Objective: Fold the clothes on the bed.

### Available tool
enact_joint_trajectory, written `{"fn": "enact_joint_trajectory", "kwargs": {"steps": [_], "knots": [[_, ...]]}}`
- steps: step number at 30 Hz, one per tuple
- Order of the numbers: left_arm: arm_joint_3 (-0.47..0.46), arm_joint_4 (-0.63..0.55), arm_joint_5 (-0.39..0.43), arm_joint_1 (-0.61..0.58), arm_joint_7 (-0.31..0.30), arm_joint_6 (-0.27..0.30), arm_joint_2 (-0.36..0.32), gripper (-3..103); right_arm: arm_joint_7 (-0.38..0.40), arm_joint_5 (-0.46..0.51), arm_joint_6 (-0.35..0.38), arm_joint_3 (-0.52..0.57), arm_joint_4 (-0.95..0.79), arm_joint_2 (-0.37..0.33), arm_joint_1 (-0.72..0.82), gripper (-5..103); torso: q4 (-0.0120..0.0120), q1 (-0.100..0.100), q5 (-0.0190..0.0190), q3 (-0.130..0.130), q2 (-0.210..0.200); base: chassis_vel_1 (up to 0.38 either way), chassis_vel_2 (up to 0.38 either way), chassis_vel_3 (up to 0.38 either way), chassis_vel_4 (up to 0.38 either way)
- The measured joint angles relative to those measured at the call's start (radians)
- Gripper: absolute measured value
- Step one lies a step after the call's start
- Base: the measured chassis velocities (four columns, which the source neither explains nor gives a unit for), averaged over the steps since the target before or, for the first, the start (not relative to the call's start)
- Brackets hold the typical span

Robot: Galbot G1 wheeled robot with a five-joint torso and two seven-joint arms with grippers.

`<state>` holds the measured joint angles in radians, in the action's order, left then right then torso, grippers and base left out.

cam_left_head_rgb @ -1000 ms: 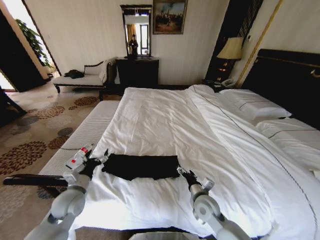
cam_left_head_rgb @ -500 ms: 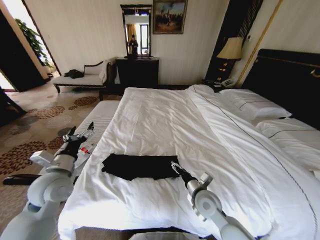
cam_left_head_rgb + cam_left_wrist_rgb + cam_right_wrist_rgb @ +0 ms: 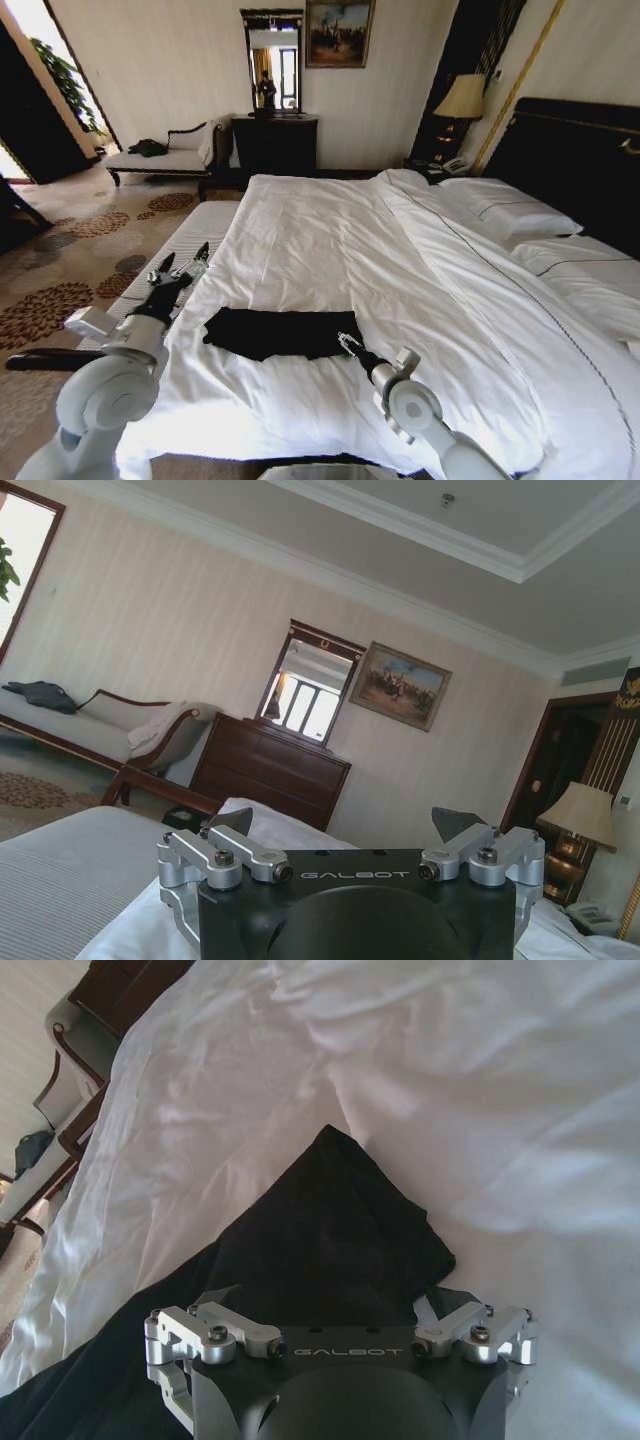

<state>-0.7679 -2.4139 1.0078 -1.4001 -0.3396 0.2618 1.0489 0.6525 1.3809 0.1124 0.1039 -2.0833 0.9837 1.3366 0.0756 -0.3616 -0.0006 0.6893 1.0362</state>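
Black T-shirt point(image 3: 282, 332) lies folded near bed's point(image 3: 330, 230) foot edge. Right gripper point(image 3: 346, 343) spread at shirt's right end; left gripper point(image 3: 180, 268) spread, raised off bed's left edge.

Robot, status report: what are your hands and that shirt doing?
Left gripper open, raised beside bed. Right gripper open at black T-shirt edge. Shirt folded. Nothing blocking.
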Motion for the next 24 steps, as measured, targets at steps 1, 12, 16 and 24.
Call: {"fn": "enact_joint_trajectory", "kwargs": {"steps": [1, 12, 16, 24], "knots": [[0.001, 0.004, -0.001, 0.003, -0.001, 0.0, 0.0, 100, 0.002, 0.0, 0.001, -0.002, -0.004, 0.0, 0.004, 100, 0.0, 0.0, 0.0, 0.0, 0.0, 0.0, 0.0, 0.0, 0.0], [0.009, 0.025, -0.008, 0.015, -0.004, 0.0, -0.004, 100, 0.009, -0.003, 0.002, -0.009, -0.021, 0.004, 0.016, 74, -0.0001, 0.0, 0.0, 0.0, 0.0, 0.0, 0.0, 0.0, 0.0], [0.01, 0.026, -0.01, 0.014, -0.005, -0.001, -0.004, 100, 0.011, -0.004, 0.001, -0.009, -0.034, 0.004, 0.025, 63, 0.0, 0.0, 0.0, 0.0, 0.0, 0.0, 0.0, 0.0, 0.0], [0.015, 0.027, -0.023, 0.008, -0.005, -0.002, -0.001, 100, 0.016, -0.028, -0.015, -0.003, -0.032, 0.005, 0.038, 30, -0.0001, 0.0, 0.0, 0.0, 0.0, 0.0, 0.0, 0.0, 0.0]]}}
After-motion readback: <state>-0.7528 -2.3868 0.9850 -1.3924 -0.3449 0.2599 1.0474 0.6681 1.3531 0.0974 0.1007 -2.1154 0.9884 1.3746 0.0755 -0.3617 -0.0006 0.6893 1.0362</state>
